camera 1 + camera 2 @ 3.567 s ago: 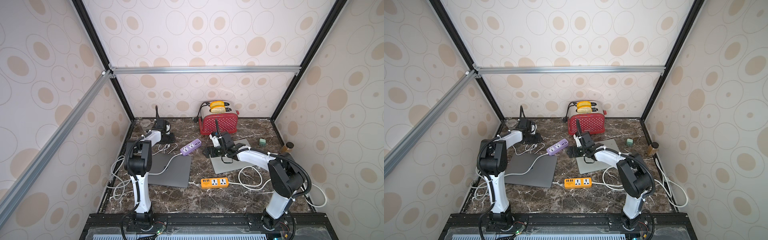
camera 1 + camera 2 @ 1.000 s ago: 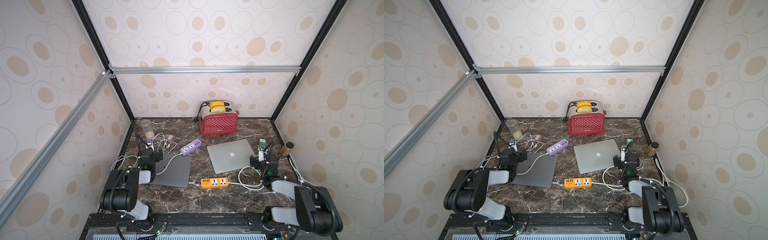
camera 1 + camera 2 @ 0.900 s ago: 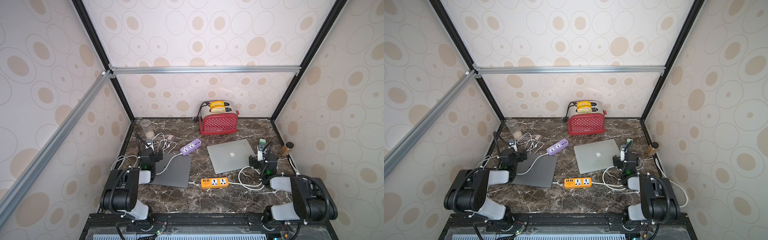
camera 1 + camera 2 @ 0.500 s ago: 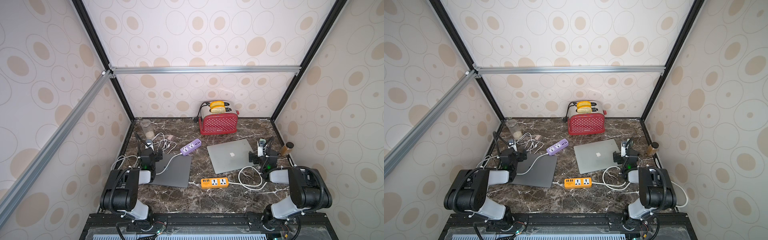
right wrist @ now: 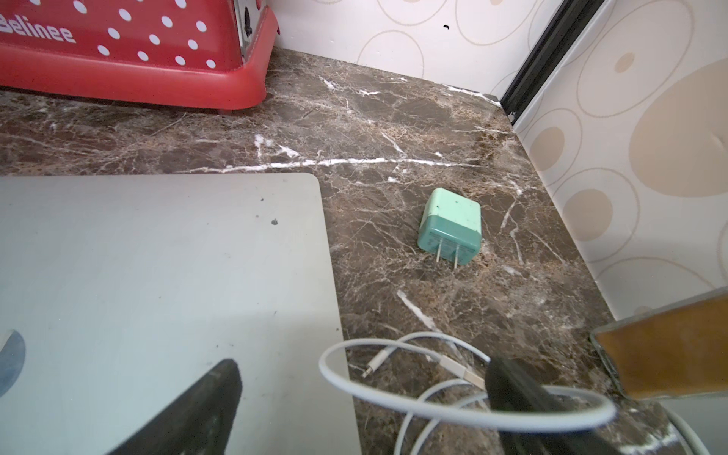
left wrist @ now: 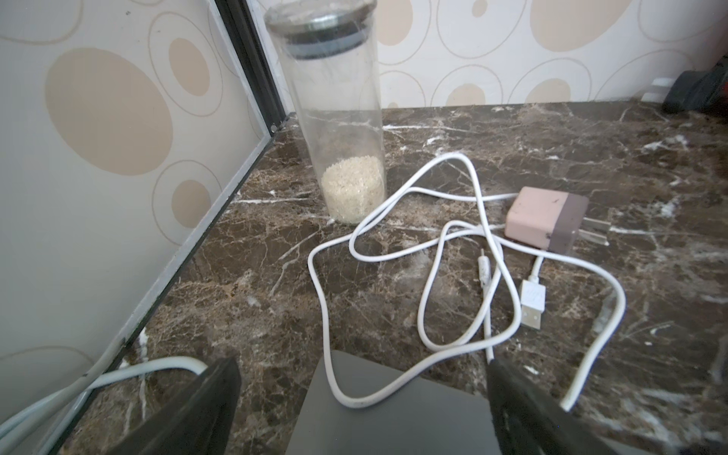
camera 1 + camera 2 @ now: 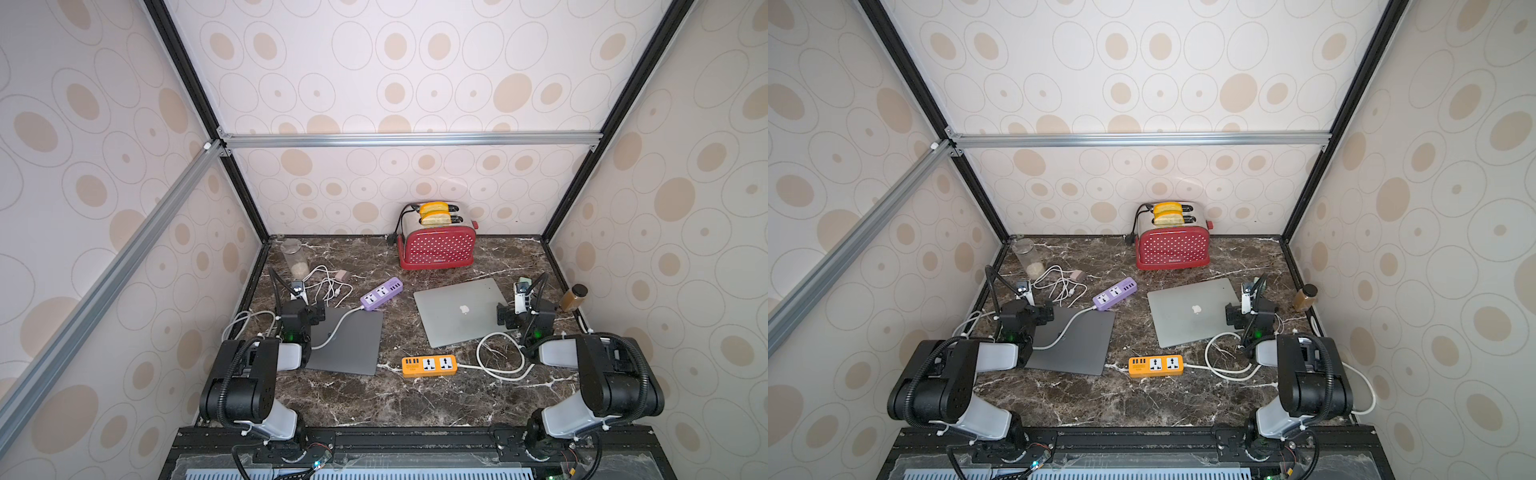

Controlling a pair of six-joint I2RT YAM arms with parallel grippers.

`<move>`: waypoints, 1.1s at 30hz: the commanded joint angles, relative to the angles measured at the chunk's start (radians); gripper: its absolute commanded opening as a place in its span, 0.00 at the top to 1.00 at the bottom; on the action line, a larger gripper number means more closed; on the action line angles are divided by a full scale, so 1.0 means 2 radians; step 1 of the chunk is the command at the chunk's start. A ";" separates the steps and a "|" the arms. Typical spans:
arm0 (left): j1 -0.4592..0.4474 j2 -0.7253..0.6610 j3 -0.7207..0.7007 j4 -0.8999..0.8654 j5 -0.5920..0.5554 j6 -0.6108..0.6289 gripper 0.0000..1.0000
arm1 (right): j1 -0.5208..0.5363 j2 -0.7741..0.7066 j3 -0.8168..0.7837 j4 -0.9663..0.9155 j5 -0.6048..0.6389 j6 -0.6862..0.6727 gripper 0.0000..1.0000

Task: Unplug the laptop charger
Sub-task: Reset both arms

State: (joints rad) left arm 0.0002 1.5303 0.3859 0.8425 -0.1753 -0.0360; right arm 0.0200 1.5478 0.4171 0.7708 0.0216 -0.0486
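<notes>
Black left gripper, jaws wide, empty, over corner of dark grey closed laptop. Next, silver closed laptop; beside it, thin white charger cable, connector loose on brown marble tabletop. Black right gripper there, jaws spread, empty.

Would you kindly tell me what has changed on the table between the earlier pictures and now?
The left gripper drew back from the far left corner of the table to the dark laptop's far left corner. The right gripper moved right from over the silver laptop to beside its right edge. Both jaws are open, holding nothing. The laptops, toaster, purple power strip and orange power strip stayed put.
</notes>
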 commanded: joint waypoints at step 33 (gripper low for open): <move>0.002 0.006 0.016 0.005 -0.031 -0.007 0.01 | 0.002 -0.005 0.006 -0.001 -0.003 -0.003 0.00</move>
State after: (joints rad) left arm 0.0002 1.5337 0.3923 0.8413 -0.2298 -0.0422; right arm 0.0227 1.5406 0.4107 0.7761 0.0055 -0.0566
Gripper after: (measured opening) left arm 0.991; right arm 0.993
